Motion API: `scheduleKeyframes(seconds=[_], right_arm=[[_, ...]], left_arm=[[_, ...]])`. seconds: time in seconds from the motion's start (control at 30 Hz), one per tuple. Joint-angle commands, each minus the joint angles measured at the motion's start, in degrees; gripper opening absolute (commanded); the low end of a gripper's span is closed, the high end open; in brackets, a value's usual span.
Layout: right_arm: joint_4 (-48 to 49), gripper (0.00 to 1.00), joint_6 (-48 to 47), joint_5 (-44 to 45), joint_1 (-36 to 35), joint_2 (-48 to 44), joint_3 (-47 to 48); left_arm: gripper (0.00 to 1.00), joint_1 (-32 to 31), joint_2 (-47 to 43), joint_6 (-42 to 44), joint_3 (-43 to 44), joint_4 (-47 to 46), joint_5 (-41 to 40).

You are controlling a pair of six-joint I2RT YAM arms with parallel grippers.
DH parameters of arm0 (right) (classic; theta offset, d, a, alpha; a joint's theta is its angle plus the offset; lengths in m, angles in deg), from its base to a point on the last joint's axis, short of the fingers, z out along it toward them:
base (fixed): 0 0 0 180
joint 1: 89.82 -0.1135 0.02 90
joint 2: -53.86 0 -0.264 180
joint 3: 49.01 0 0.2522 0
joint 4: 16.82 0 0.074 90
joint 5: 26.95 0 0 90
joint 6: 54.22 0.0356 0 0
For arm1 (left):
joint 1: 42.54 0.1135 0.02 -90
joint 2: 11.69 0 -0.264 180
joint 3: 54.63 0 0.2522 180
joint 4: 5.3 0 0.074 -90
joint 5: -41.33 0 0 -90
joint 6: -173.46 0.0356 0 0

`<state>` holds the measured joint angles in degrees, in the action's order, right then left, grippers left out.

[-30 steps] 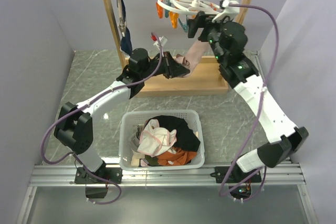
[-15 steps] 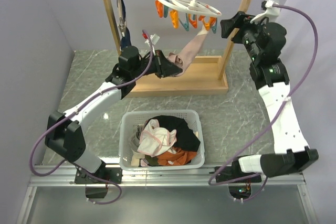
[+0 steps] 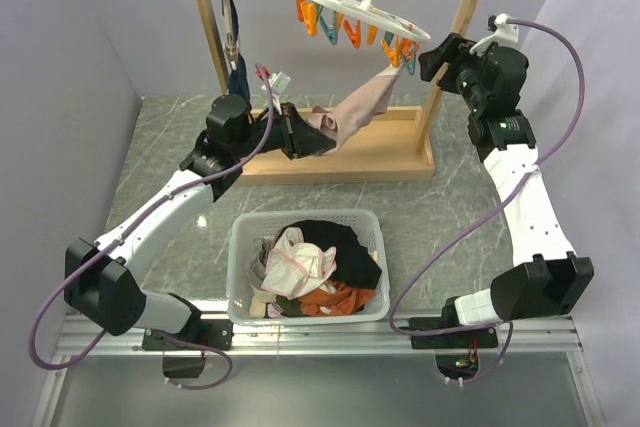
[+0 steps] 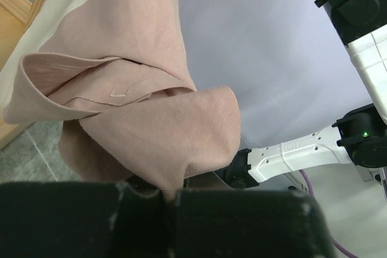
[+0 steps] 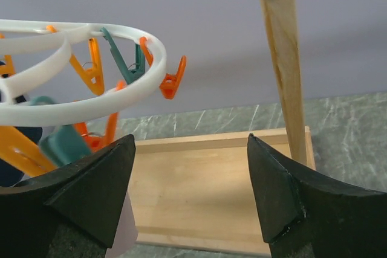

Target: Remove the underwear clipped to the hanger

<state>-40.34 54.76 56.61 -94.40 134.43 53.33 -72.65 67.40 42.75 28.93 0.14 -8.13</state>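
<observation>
L tool tight on pink-beige underwear, top corner at hanger; R tool wide apart beside hanger.

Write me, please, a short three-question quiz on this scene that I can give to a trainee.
1. True or false: the right pincer stands open, holding nothing.
2. Which one grips the pale pink-beige soft garment? A. the left pincer B. the right pincer C. neither
3. Where do the small black soft garment and the whitish pink-edged soft garment lie?

Key: 1 true; 2 A; 3 in the white plastic slotted basket.
</observation>
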Motion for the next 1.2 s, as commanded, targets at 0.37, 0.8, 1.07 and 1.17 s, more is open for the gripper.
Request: scheduleKeyframes(seconds=[0.37,0.8,1.07,1.17], right_arm=[[10.11,0.8,9.14,-34.33,4.32,2.65,-0.16],[4.05,0.8,5.81,-36.11,4.05,0.2,-0.78],[2.64,0.79,2.11,-33.01,3.79,-5.34,-6.22],[4.74,0.78,2.38,-36.54,3.35,-6.74,-7.54]], left_arm=[[0.01,2.16,0.36,-7.79,-3.17,-10.3,6.39],[0.01,-0.39,9.41,-18.27,-1.87,-26.66,11.5],[0.01,-1.62,11.88,-20.73,0.59,-29.66,10.88],[0.01,-2.32,11.88,-19.06,1.91,-26.86,10.62]])
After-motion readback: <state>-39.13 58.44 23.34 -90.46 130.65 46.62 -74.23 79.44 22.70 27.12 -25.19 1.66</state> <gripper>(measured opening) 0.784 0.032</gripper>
